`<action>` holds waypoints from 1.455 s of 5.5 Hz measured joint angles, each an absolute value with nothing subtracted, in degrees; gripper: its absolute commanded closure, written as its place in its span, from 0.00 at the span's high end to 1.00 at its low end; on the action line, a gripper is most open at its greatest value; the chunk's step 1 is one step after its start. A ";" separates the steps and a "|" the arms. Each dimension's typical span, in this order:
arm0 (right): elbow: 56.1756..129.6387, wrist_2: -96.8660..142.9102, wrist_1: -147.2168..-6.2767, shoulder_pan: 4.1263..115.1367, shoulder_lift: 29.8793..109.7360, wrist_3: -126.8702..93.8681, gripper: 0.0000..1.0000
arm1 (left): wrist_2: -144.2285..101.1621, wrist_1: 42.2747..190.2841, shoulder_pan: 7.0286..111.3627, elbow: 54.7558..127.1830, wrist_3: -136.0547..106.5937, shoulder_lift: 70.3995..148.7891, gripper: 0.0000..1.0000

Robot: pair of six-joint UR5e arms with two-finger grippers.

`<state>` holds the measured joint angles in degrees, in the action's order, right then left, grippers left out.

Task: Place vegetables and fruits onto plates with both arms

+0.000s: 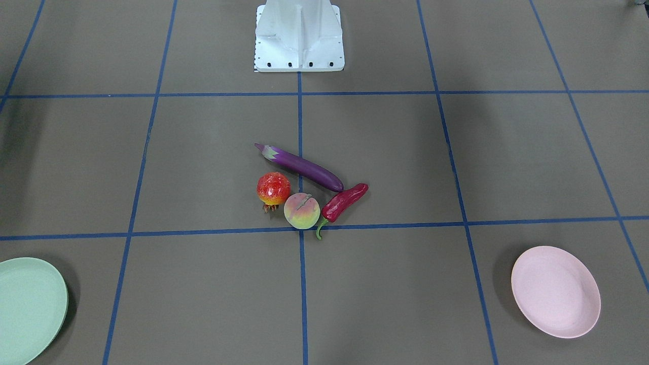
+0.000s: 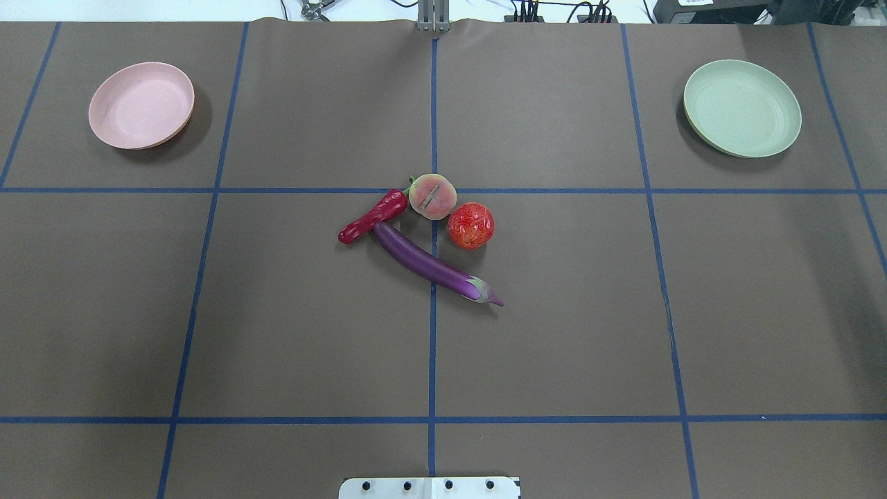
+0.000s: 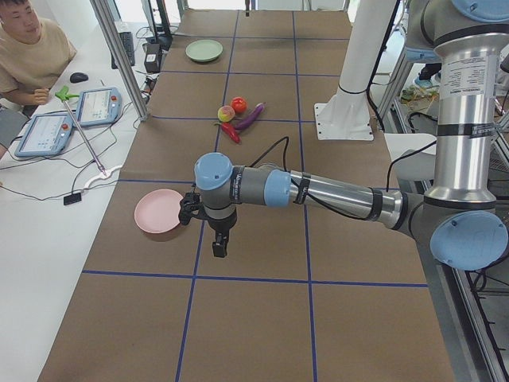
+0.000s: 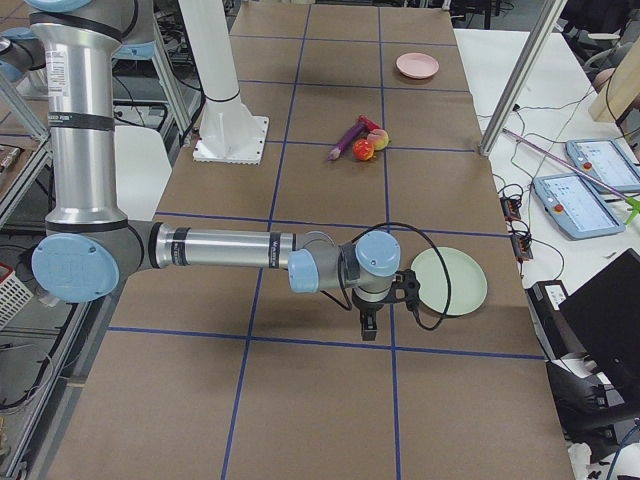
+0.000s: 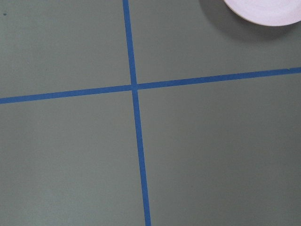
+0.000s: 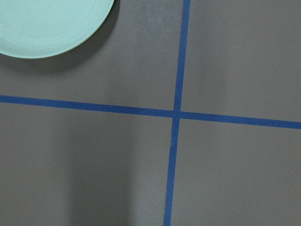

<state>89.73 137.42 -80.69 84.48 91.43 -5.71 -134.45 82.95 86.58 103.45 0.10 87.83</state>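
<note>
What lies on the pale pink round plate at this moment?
Nothing: the pale pink round plate shows a bare inside in the overhead and front views. Only the brown table surface beneath it is covered.

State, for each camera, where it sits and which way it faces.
Front-facing: across the table, facing the white pedestal; no arms.
Overhead: above the robot's side of the table, looking down on the eggplant; pedestal edge only.
Exterior left: table's left end; left arm near.
Exterior right: opposite end; right arm near.
Left wrist: straight down, pink plate rim; robot unseen.
Right wrist: straight down, green plate rim; robot unseen.
Shared: front-facing and overhead both show the eggplant.
</note>
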 measured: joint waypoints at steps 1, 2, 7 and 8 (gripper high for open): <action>89.66 138.61 -80.47 84.47 91.98 -5.74 1.00 | -134.45 82.71 86.55 103.69 0.09 87.64 1.00; 89.71 138.69 -80.21 84.47 92.40 -5.70 1.00 | -134.25 82.57 86.53 104.06 0.11 87.32 1.00; 89.88 139.02 -77.98 84.38 92.43 -6.05 1.00 | -134.80 84.02 86.38 104.49 0.34 87.28 1.00; 89.85 139.88 -77.93 84.33 92.40 -6.15 1.00 | -136.10 85.77 85.80 104.74 -0.50 87.43 1.00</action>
